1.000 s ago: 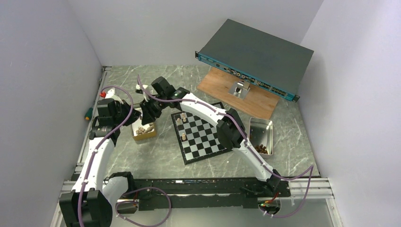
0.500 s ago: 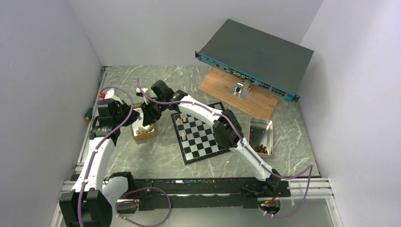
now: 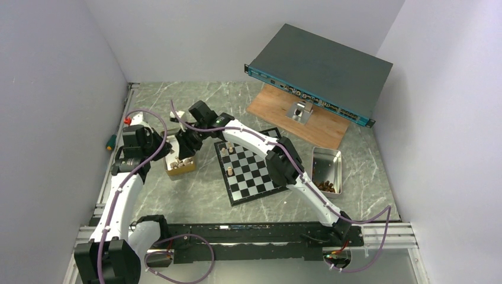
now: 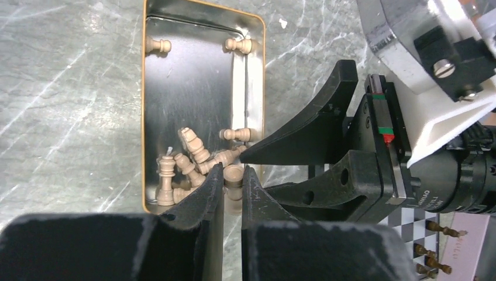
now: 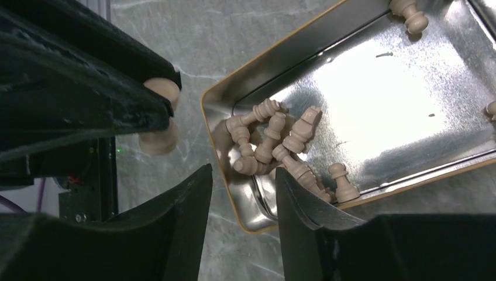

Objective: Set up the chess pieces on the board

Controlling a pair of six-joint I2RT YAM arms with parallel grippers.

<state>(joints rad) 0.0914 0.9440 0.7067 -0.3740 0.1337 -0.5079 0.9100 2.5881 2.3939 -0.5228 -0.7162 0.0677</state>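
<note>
Fingers of the left gripper pinch a light tan chess piece just beside the rim of a gold-edged tin, where more tan pieces lie heaped. The right gripper hangs over the tin's corner with its fingers spread, holding nothing. The board lies to the right of the tin, with a few standing figures along its left edge.

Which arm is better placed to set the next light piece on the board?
Left, probably. The left gripper is shut on a light piece by the tin, while the right gripper hangs open and empty over the tin's edge.
</note>
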